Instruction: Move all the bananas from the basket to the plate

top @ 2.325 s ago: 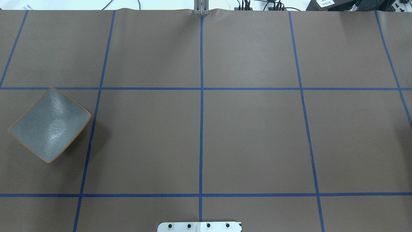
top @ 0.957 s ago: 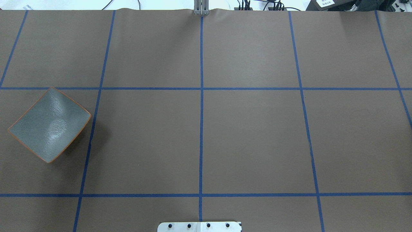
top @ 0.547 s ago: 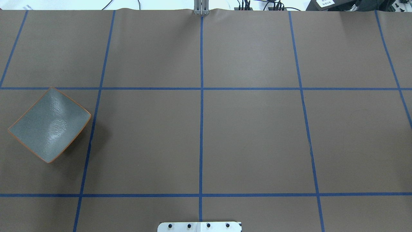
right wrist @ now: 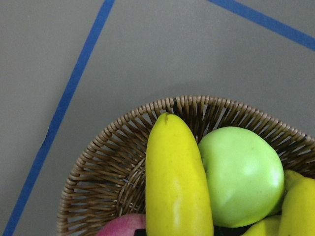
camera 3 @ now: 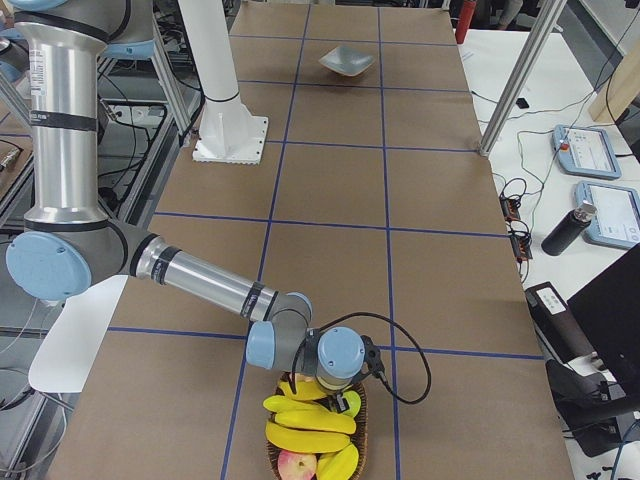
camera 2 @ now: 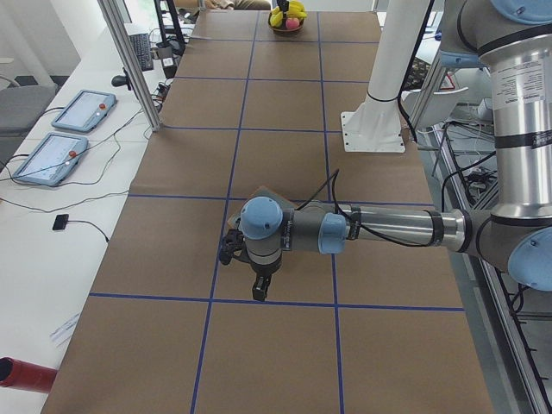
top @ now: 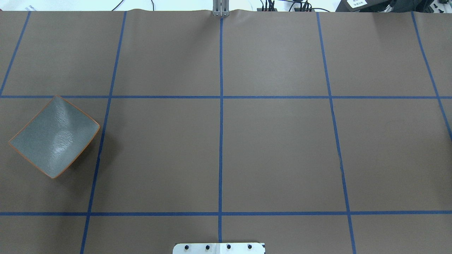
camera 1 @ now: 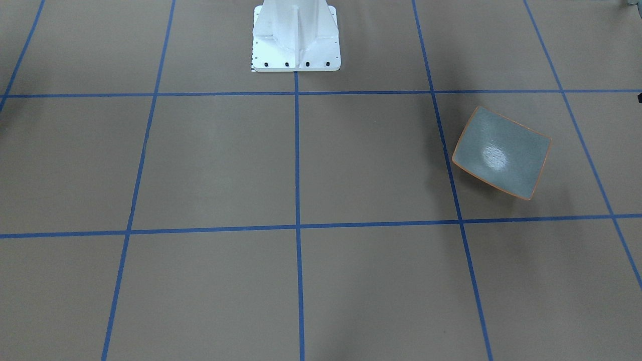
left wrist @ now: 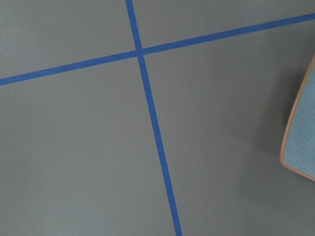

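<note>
Nothing on the bench had shifted across the overhead frames: the plate (top: 54, 137) kept its place near the bench's left edge, turned cornerwise and bare, and only the sheen on its glaze differed. The left gripper (camera 2: 258, 291) hung well above the brown covering close by the plate. It showed only from the bench's left end, where the wrist hid most of the dish, so it could not be told whether its jaws were spread or pressed together. Its wrist camera caught one orange-rimmed edge of the plate (left wrist: 301, 142), cut off at the right, and a crossing of blue tape lines (left wrist: 139, 51).

At mid-bench, on the robot-side edge, stood the white pedestal (camera 1: 296, 37). Past the far edge, toward the right corner, a white label (top: 357, 2) bore print too small to read.

The bananas (camera 3: 308, 420) lay in the wicker basket (right wrist: 98, 167) at the bench's right end, outside the overhead and front views. The right gripper (camera 3: 345, 402) sat directly over them, and the spacing of its jaws could not be told from that side view. From its wrist, one banana (right wrist: 174, 182) leaned against a green apple (right wrist: 241, 174), with a pink fruit (right wrist: 123, 230) cut off below.
</note>
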### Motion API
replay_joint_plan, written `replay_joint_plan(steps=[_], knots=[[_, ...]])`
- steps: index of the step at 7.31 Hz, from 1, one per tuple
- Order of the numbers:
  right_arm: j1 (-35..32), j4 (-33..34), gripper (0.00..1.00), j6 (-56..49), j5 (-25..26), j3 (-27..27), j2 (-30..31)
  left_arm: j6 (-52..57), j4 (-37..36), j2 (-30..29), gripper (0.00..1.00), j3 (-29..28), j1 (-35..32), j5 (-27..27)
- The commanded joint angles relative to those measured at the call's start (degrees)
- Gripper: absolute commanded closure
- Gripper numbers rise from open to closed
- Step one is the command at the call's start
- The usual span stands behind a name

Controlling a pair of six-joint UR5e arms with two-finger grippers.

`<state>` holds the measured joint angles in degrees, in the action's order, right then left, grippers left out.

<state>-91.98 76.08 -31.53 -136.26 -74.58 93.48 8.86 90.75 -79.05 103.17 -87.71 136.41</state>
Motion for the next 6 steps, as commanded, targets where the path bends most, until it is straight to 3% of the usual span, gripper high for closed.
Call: replay_joint_plan(steps=[1, 2, 4, 6], knots=[[-0.39, 0.74, 1.0, 0.16, -0.85, -4.33, 0.21, -0.07, 0.22, 0.21, 0.0, -0.08, 0.0, 0.0], [-1.96, 2.48, 1.0, 0.33, -1.29, -6.78, 0.21, -0.16, 0.22, 0.21, 0.0, -0.08, 0.0, 0.09], [-2.41, 12.38, 1.0, 0.42, -0.77, -19.74, 0.47, -1.03, 0.22, -0.31, 0.0, -0.08, 0.0, 0.18], [-1.02, 12.87, 1.0, 0.86, -1.21, -25.68, -1.71, -2.97, 0.3, -3.28, 0.0, 1.67, 0.09, 0.09]])
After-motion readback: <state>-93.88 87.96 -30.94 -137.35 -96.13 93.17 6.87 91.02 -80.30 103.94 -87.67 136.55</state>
